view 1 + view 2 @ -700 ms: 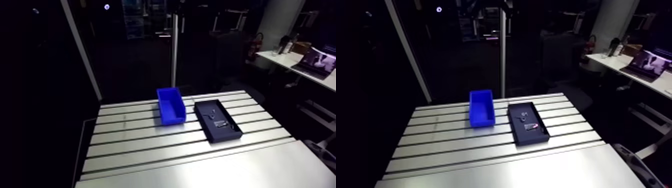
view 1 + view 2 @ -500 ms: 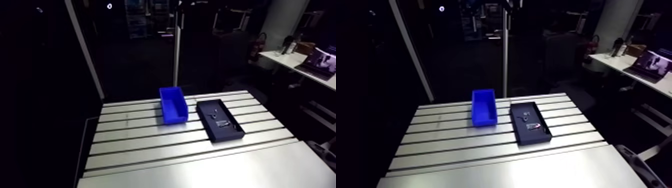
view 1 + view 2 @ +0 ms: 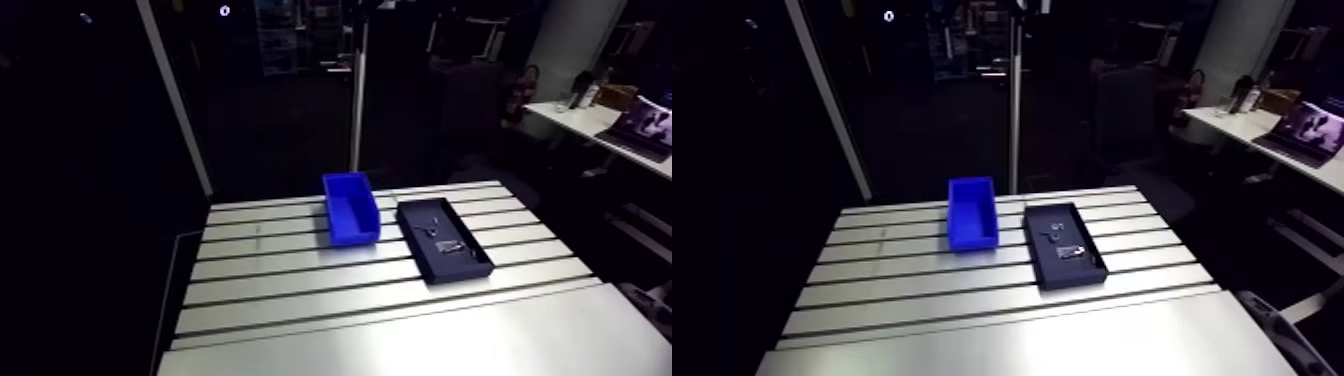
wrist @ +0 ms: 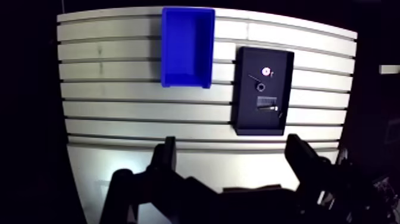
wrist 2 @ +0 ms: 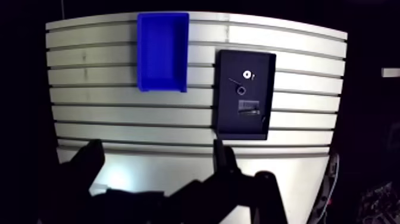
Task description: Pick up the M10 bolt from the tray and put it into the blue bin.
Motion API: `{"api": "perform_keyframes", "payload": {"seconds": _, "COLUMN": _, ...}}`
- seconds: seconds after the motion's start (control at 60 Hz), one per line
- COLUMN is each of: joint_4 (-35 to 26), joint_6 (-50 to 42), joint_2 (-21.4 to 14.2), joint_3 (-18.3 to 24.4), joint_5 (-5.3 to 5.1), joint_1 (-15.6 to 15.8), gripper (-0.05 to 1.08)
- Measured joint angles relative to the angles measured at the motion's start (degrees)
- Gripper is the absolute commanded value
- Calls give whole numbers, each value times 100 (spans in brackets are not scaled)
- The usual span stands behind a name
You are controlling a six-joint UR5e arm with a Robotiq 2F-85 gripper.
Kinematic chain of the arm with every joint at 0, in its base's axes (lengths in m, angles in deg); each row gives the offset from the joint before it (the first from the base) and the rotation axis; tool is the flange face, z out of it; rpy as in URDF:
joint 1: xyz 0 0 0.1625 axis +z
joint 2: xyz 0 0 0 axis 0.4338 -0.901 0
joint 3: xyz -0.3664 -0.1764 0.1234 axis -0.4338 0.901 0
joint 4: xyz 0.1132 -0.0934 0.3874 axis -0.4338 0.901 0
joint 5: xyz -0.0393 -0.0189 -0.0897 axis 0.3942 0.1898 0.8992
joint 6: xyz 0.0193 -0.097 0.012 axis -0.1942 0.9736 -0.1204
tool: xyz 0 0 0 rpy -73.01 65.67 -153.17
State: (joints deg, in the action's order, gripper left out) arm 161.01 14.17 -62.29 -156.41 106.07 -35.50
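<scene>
Over the near edge of the slotted tabletop [image 3: 300, 300], the gripper [image 4: 232, 146] hangs with its two dark fingers [image 4: 166, 156] spread wide and nothing between them. Well ahead of it, and well apart, the black tray [image 4: 244, 116] lies flat toward the tabletop's far right corner, in line with the gap between the fingers but closer to one of them. Small metal parts [image 4: 266, 105] are scattered along the tray's middle, among them a pale washer and a ring-shaped piece. Which of them is the M10 bolt cannot be told at this distance. The blue bin [image 4: 187, 47] sits just beside the tray, not touching it, against the tabletop's far edge.
</scene>
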Motion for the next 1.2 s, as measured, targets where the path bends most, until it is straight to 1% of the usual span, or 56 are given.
{"api": "perform_keyframes", "payload": {"seconds": 0.1, "joint_4": -1, "joint_6": -3, "joint_2": 1, "joint_3": 31, "joint_5": 6, "joint_1": 0, "gripper": 1}}
{"api": "perform_keyframes", "payload": {"seconds": 0.433, "joint_4": -20, "joint_6": 0, "joint_2": -9, "joint_3": 70, "joint_5": -19, "joint_1": 1, "gripper": 1}}
{"api": "perform_keyframes", "payload": {"seconds": 0.833, "joint_4": -61, "joint_6": -12, "joint_2": -18, "joint_3": -5, "joint_5": 16, "joint_1": -5, "gripper": 1}}
{"api": "perform_keyframes", "payload": {"seconds": 1.2, "joint_4": -66, "joint_6": -13, "joint_2": -37, "joint_3": -48, "joint_5": 15, "joint_1": -10, "gripper": 1}}
